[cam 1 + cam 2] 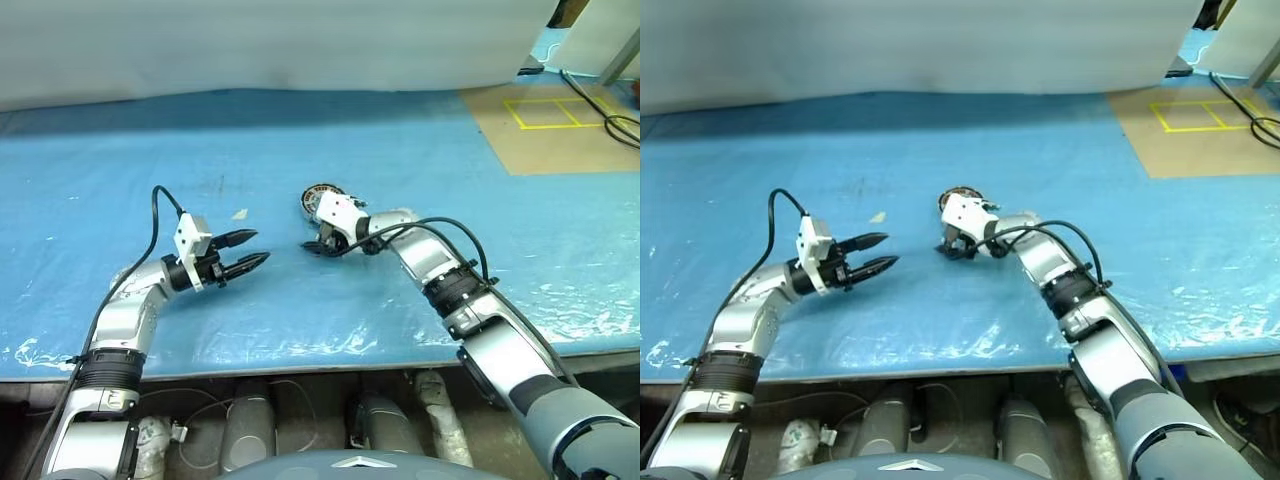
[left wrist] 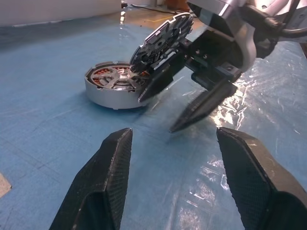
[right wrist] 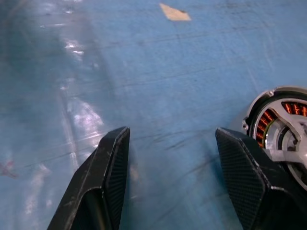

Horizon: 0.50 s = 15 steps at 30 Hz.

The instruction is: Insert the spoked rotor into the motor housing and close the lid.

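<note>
The motor housing [image 2: 103,93], a silver cup with copper windings, sits on the blue table. The spoked rotor [image 2: 116,80] lies inside it. The lid [image 2: 163,38], ribbed rim showing, stands tilted on edge over the housing's far side, against the back of my right gripper; whether they touch I cannot tell. My right gripper [image 2: 158,115] is open and points down at the table just beside the housing [image 3: 268,124], with nothing between its fingers. My left gripper [image 1: 258,247] hovers open and empty a short way to the left, pointing at the housing.
A small tan scrap [image 1: 240,213] lies on the table behind my left gripper. A brown board with a yellow taped square [image 1: 545,113] sits at the far right. A white sheet [image 1: 280,40] closes off the back. The table's front edge [image 1: 300,350] runs below both arms.
</note>
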{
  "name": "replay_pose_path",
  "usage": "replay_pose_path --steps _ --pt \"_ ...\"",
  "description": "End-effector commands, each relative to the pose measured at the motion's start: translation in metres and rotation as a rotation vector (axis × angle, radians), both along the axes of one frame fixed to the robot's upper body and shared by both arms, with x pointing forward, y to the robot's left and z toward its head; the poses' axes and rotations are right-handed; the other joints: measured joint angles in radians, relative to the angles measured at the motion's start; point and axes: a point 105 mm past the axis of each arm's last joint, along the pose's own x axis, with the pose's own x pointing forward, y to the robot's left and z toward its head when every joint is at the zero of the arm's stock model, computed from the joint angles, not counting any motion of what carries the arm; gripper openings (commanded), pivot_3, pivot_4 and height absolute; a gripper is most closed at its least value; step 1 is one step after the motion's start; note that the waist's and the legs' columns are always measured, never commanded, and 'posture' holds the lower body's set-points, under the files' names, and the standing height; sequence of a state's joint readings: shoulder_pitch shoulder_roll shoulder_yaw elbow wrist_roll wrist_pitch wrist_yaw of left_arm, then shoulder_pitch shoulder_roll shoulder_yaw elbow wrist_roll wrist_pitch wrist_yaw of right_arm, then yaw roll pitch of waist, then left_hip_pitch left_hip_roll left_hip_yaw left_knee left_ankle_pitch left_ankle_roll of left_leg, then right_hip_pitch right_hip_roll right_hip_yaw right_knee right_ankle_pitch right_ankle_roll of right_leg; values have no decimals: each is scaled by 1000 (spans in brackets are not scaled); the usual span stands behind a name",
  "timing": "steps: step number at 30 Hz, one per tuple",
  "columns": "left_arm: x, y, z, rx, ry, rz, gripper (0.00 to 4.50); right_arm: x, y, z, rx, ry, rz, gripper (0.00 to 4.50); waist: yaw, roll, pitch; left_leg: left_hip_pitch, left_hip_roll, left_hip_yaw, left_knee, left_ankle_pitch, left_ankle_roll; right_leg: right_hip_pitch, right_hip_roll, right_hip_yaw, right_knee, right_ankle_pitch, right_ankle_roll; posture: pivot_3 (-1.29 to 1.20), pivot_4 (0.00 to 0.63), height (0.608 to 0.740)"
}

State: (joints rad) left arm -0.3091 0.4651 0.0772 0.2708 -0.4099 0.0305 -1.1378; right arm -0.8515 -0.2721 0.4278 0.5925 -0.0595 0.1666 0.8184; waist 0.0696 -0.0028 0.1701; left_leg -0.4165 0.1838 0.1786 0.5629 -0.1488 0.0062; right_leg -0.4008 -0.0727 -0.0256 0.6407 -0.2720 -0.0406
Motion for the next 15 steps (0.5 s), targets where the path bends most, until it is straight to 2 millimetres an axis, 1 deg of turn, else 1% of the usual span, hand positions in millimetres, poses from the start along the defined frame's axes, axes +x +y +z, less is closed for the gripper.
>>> replay_pose_path --steps 1,4,6,10,12,13,15 --pt "-3 1 9 3 -47 1 2997 4 4 24 49 -72 36 2944 0 0 0 0 0 0 0 0 0 0 0 0 0 0 0 0 150 740" --pt "-4 1 8 6 -45 3 2997 2 7 33 74 -84 53 2944 0 0 0 0 1 0 0 0 0 0 0 0 0 0 0 0 150 740" --pt "-4 1 8 4 -44 2 2997 6 9 41 110 -86 31 2944 0 0 0 0 1 0 1 0 0 0 0 0 1 0 0 0 150 740" --pt "-3 0 9 3 -45 -1 2997 13 7 47 129 -108 -9 2944 -1 0 0 0 1 0 2 0 0 0 0 0 1 0 0 0 150 740" --pt "-3 -1 9 2 -45 -4 2997 17 4 45 113 -118 -37 2944 -1 0 0 0 1 0 2 0 0 0 0 0 1 0 0 0 150 740" --pt "-3 -1 9 4 -44 -6 2997 17 2 41 98 -111 -42 2944 -1 0 0 0 1 0 2 0 0 0 0 0 1 0 0 0 150 740" --pt "-2 -3 8 5 -44 -10 2997 18 -5 23 19 -90 -59 2944 0 0 0 0 1 0 1 0 0 0 0 0 1 0 0 0 150 740"
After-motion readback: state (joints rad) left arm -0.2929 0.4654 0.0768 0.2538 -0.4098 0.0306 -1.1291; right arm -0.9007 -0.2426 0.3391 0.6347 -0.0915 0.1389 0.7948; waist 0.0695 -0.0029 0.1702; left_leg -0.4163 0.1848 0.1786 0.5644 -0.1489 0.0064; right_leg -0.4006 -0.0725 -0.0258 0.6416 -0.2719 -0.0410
